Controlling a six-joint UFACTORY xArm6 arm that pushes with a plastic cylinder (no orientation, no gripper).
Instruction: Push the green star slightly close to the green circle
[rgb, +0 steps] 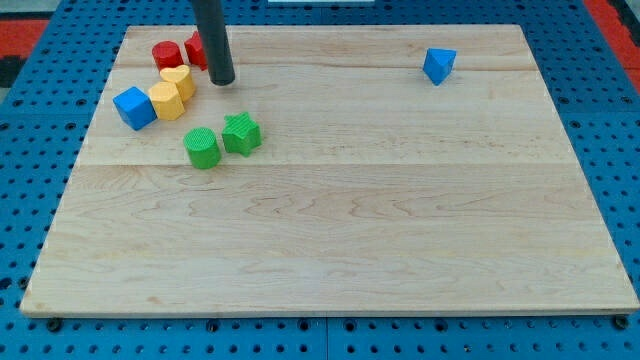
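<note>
Wooden board (330, 220) is sitting on a blue pegboard (30, 120), filling most of the frame.

Upper left of frame: blue cube (134, 107) is sitting furthest left, touching a yellow block (167, 101). A second yellow block, heart-ish (178, 80), is sitting just above it, touching. Red cylinder (167, 54) is sitting just above the yellows. Another red block (196, 49) is showing beside it, partly hidden behind the rod, shape unclear.

My tip (222, 82) is resting on the board just right of the yellow heart-ish block, apart from it. It has no jaws to open and is holding nothing. It is sitting above both greens, well clear of them.

Green circle (202, 148) is sitting below the cluster, left of centre. Green star (241, 133) is sitting just right of it and slightly higher, touching or nearly so; cannot tell which.

Upper right: blue block (438, 65), angular, is sitting alone, well apart from everything.
</note>
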